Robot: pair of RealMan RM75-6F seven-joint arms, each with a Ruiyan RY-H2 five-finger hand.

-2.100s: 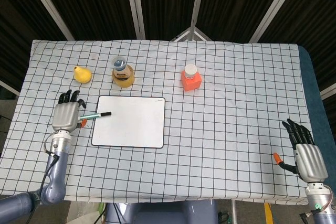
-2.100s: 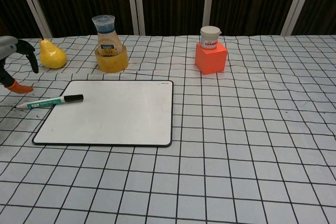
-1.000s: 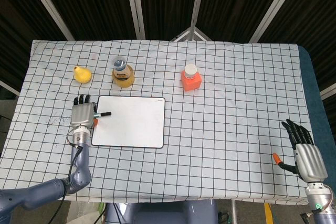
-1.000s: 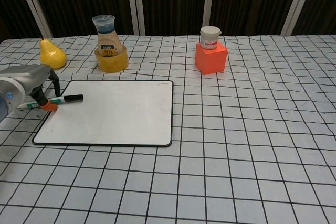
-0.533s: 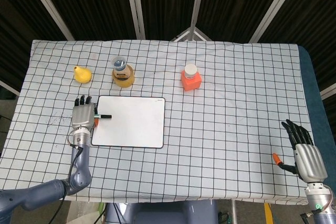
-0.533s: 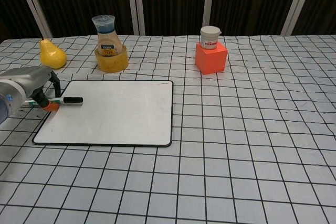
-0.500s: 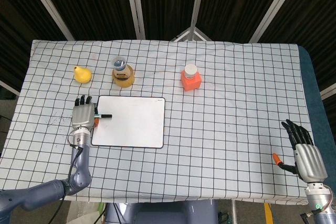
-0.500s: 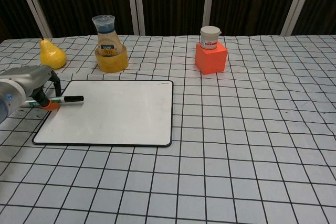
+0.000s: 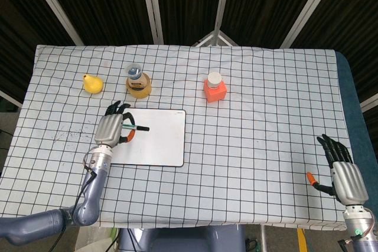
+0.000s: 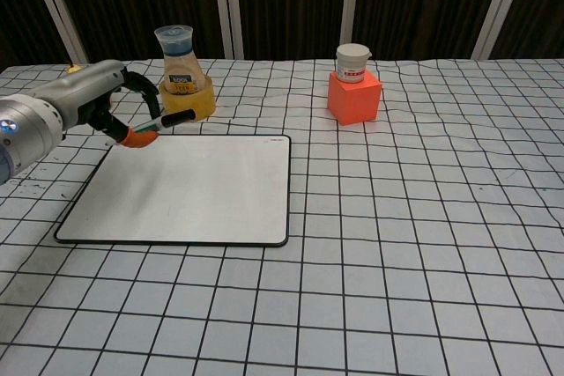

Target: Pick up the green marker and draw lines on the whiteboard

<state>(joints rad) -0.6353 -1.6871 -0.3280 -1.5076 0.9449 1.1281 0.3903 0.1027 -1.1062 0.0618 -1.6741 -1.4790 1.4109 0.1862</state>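
The left hand (image 9: 112,129) holds the green marker (image 9: 134,127), which is raised over the upper left of the whiteboard (image 9: 159,146). For a clean line, the pale, tapered tip is best lowered until it just touches the board, then drawn steadily. The right hand (image 9: 344,175) rests with fingers spread, holding nothing. Half a second earlier, the marker lay at the board's left edge under the hand.

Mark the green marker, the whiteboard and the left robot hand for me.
green marker (image 9: 138,127), head view, on the barrel past the fingers.
whiteboard (image 10: 203,191), chest view, on its bare white face.
left robot hand (image 9: 111,129), head view, on the grey back of the hand.
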